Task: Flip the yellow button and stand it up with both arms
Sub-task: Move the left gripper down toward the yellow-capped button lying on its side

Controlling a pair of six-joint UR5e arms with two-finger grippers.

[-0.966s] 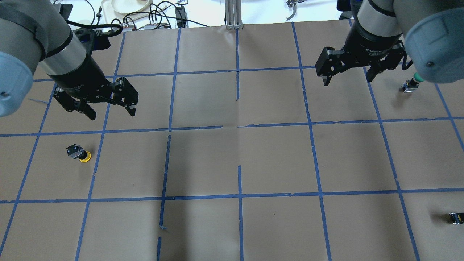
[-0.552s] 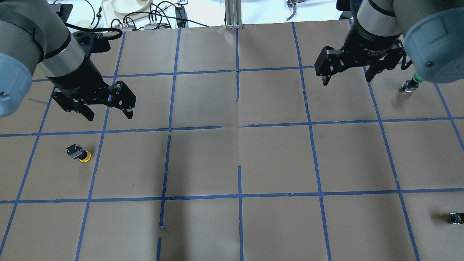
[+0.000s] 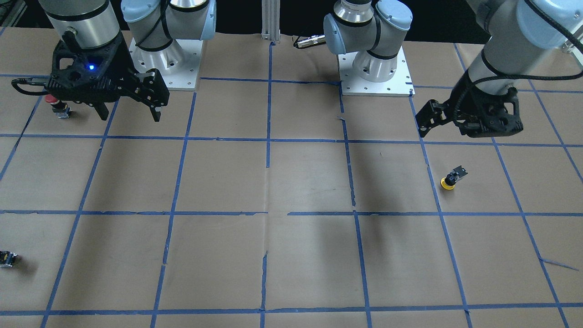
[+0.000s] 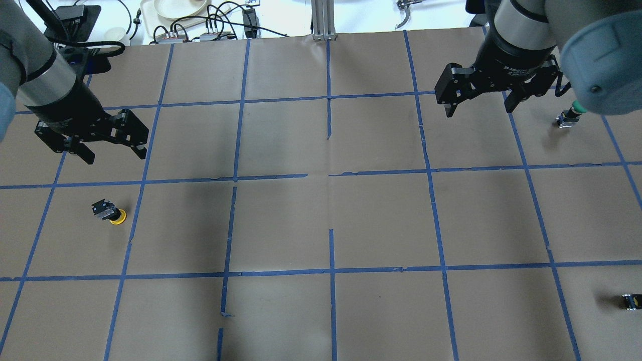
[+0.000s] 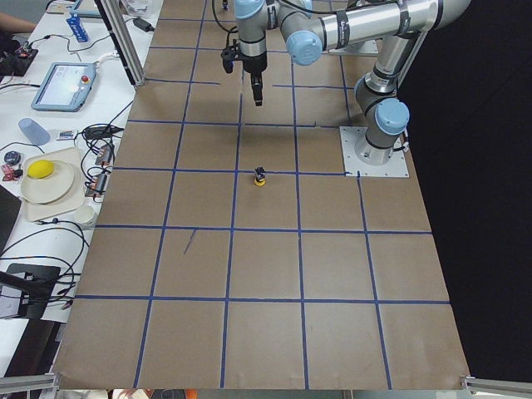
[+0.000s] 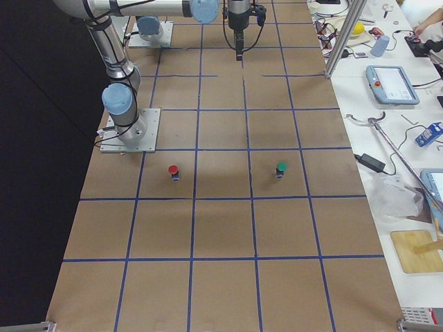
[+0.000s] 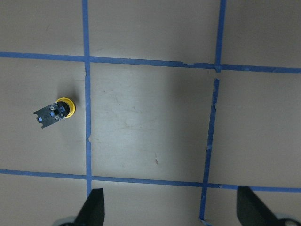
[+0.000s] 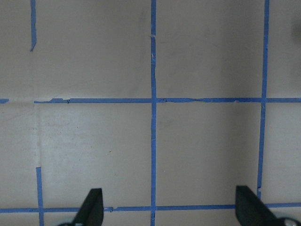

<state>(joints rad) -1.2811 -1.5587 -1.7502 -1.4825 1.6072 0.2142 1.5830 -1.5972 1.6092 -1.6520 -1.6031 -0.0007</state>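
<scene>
— Brown paper gridded with blue tape lay underneath. Where was the yellow button?
— Overhead, at nine o'clock from centre, tilted, cap toward four o'clock.
— And the grippers?
— The left gripper hung clear at the button's twelve o'clock, jaws wide and empty. The right gripper, equally wide and empty, was at two o'clock.

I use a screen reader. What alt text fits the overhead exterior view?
A small yellow button sits untouched on a brown table gridded with blue tape. The left gripper hovers near it, jaws open; the right gripper hangs open far across.
</scene>
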